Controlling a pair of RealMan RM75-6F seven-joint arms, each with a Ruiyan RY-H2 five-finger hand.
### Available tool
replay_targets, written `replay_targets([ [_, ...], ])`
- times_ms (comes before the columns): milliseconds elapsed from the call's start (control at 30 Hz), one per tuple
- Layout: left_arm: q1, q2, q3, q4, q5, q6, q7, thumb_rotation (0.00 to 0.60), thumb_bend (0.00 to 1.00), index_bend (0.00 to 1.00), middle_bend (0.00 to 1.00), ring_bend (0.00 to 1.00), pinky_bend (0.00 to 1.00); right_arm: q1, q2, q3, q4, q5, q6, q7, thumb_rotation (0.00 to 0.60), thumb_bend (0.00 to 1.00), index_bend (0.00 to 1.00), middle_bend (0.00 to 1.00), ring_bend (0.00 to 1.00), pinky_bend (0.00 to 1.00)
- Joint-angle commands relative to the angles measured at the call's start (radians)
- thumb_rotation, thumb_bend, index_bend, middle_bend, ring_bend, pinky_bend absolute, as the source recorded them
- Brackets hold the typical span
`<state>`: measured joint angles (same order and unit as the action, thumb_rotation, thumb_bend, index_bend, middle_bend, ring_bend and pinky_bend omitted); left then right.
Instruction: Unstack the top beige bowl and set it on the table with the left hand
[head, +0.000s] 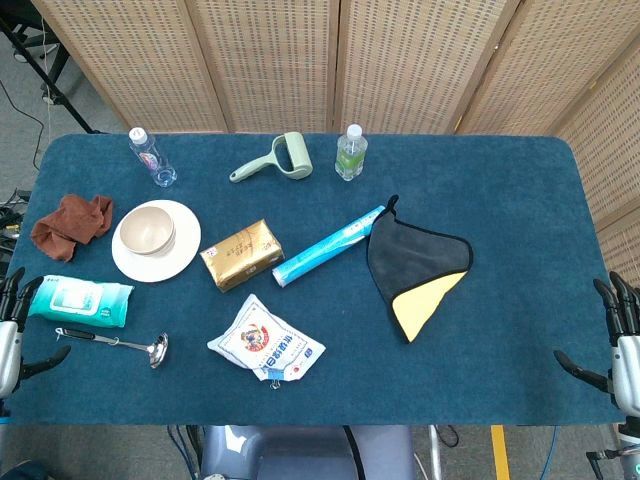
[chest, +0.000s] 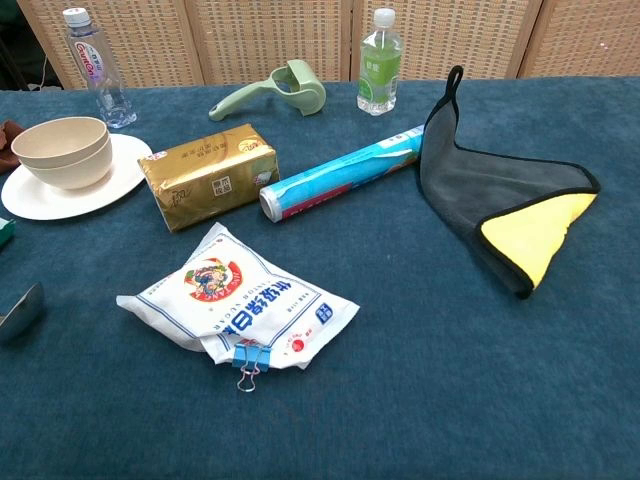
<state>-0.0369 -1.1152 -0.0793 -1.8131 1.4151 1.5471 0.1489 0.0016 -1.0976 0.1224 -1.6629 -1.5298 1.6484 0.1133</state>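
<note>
Two beige bowls (head: 150, 229) sit stacked one inside the other on a white plate (head: 180, 263) at the table's left; the chest view shows the same stack (chest: 62, 150) on the plate (chest: 110, 188). My left hand (head: 12, 325) hangs off the table's left front edge with fingers apart and nothing in it, well clear of the bowls. My right hand (head: 622, 340) hangs off the right front edge, fingers spread and empty. Neither hand appears in the chest view.
Near the bowls: brown cloth (head: 70, 225), wet-wipes pack (head: 80, 302), metal ladle (head: 120, 345), gold tissue pack (head: 241, 255). Also a white bag (head: 265, 345), blue roll (head: 328, 246), grey-yellow cloth (head: 415, 272), two bottles (head: 151, 158) (head: 350, 152) and a green roller (head: 275, 160).
</note>
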Motion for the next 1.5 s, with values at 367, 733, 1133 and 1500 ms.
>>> replay_targets([
  [367, -0.086, 0.016, -0.078, 0.012, -0.097, -0.097, 0.072, 0.6, 0.0, 0.12, 0.0, 0.0, 0.0, 0.002, -0.003, 0.009, 0.001, 0.029, -0.013, -0.009, 0.6, 0.0, 0.0, 0.0, 0.0, 0.0],
  [733, -0.372, -0.031, -0.216, 0.179, -0.406, -0.479, 0.156, 0.6, 0.18, 0.52, 0.0, 0.0, 0.0, 0.007, -0.005, 0.013, 0.009, 0.053, -0.036, -0.012, 0.6, 0.0, 0.0, 0.0, 0.0, 0.0],
  [1133, -0.52, -0.197, -0.21, 0.404, -0.517, -0.571, 0.222, 0.6, 0.32, 0.52, 0.0, 0.0, 0.0, 0.015, -0.007, 0.021, 0.028, 0.093, -0.073, 0.0, 0.6, 0.0, 0.0, 0.0, 0.0, 0.0],
  [1500, -0.564, -0.272, -0.188, 0.512, -0.545, -0.604, 0.211, 0.6, 0.33, 0.52, 0.0, 0.0, 0.0, 0.016, -0.003, 0.025, 0.029, 0.106, -0.082, 0.015, 0.6, 0.0, 0.0, 0.0, 0.0, 0.0],
])
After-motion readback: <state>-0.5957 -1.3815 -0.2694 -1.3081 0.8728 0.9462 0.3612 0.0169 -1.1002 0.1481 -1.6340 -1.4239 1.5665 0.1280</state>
